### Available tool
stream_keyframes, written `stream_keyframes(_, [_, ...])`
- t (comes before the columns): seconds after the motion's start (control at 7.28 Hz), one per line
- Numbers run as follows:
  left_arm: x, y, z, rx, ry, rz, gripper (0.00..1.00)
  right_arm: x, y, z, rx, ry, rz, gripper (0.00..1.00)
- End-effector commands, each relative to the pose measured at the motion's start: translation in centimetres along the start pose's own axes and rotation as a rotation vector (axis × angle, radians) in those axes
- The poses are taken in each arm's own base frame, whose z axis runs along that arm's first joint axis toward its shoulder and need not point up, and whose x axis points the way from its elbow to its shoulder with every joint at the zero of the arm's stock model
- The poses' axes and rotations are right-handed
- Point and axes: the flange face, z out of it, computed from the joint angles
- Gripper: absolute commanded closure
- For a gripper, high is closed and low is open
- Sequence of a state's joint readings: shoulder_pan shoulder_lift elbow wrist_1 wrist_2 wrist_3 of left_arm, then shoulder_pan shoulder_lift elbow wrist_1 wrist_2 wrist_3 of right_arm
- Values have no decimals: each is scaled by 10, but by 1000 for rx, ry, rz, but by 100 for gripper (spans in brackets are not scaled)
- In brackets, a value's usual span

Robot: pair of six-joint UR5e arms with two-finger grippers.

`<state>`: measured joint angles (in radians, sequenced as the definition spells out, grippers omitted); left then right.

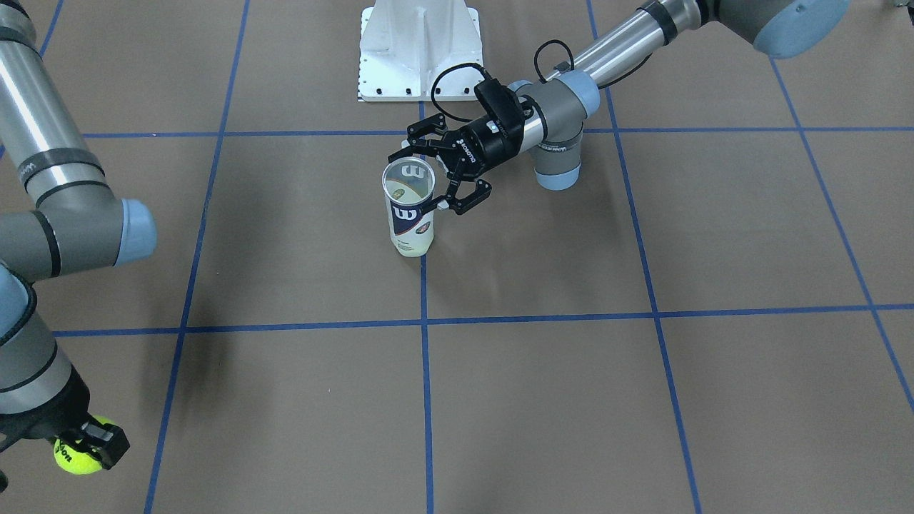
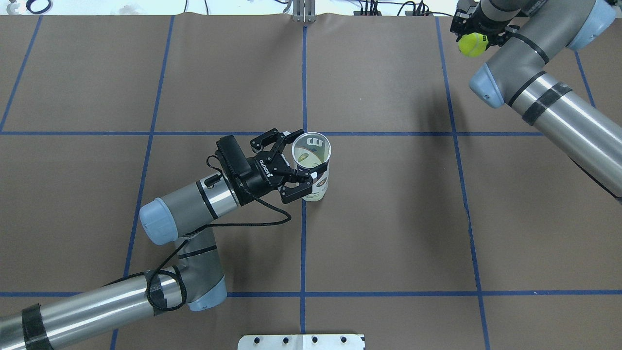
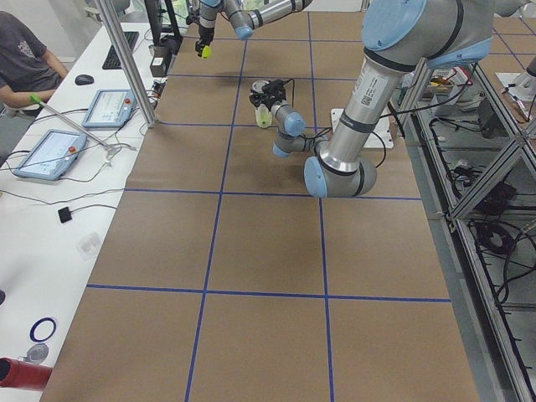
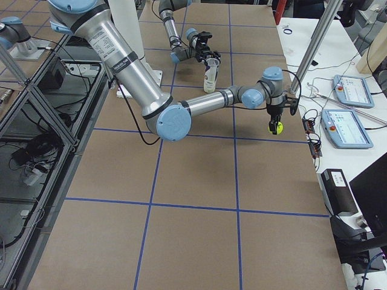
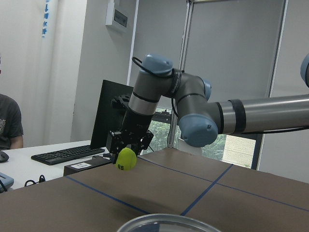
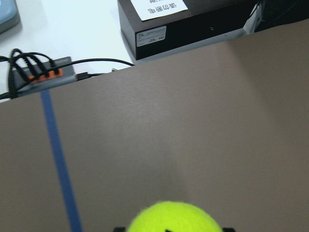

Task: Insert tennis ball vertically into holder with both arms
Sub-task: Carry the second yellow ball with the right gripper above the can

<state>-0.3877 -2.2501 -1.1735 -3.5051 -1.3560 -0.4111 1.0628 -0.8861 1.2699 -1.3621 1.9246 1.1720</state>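
Observation:
The holder [image 1: 412,214] is a clear can with a white and navy "W" label. It stands upright with its mouth open near the table's middle [image 2: 315,165], and something yellow-green shows at its bottom. My left gripper [image 1: 423,178] reaches in sideways, and its fingers [image 2: 297,187] close on the holder's upper part. My right gripper [image 2: 474,36] is shut on a yellow tennis ball [image 2: 472,44] and holds it above the table's far right corner [image 1: 77,455]. The ball also shows in the left wrist view [image 5: 126,159] and the right wrist view [image 6: 176,218].
The white robot base [image 1: 420,50] stands at the table's near edge. A desk with tablets [image 3: 48,153], a keyboard [image 5: 65,153] and a black box [image 6: 193,24] runs along the far side. A person [image 3: 23,59] sits there.

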Motion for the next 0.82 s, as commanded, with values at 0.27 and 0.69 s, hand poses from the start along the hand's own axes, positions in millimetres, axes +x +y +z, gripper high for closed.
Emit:
stream_keyframes(0.27, [1, 0, 1, 1, 1, -1, 10, -74, 177, -193, -191, -106, 169, 100])
stream_keyframes(0.69, [2, -1, 3, 2, 2, -1, 10, -133, 256, -234, -273, -178, 207, 100])
